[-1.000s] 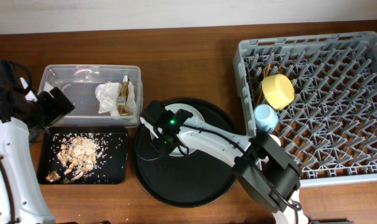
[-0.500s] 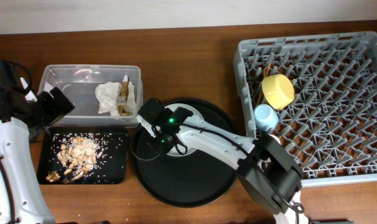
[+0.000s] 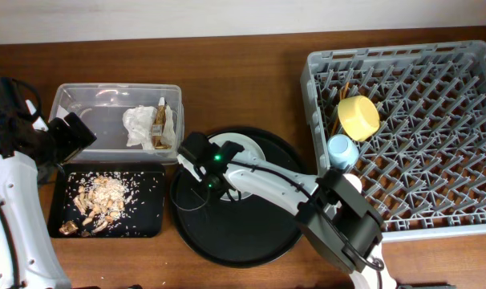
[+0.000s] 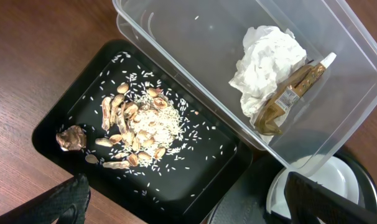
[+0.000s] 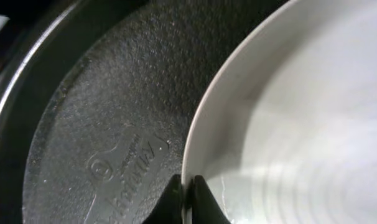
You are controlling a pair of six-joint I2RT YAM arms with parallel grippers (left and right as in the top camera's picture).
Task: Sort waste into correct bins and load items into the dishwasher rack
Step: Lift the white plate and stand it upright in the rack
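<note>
- Left gripper (image 4: 185, 200) hangs released, fingers spread wide above the shallow black tray (image 3: 151, 210), unchanged from a second ago
- Food scraps (image 3: 99, 197) lie heaped left of centre in that tray, its right half mostly bare
- The clear box (image 3: 91, 104) behind holds the napkin (image 3: 139, 124) and wrapper (image 3: 159, 128) against its right wall
- Right gripper (image 5: 183, 190), parted a moment earlier, is now clenched on the left rim of the plate (image 5: 300, 124)
- The plate sits at the back of the round black tray (image 3: 251, 233) (close to the tray's raised lip); the tray's front is bare
- A strip of wood separates tray and dishwasher rack (image 3: 435, 229); yellow bowl (image 3: 358, 117) and blue cup (image 3: 342, 150) stand in the rack's left columns, unmoved
</note>
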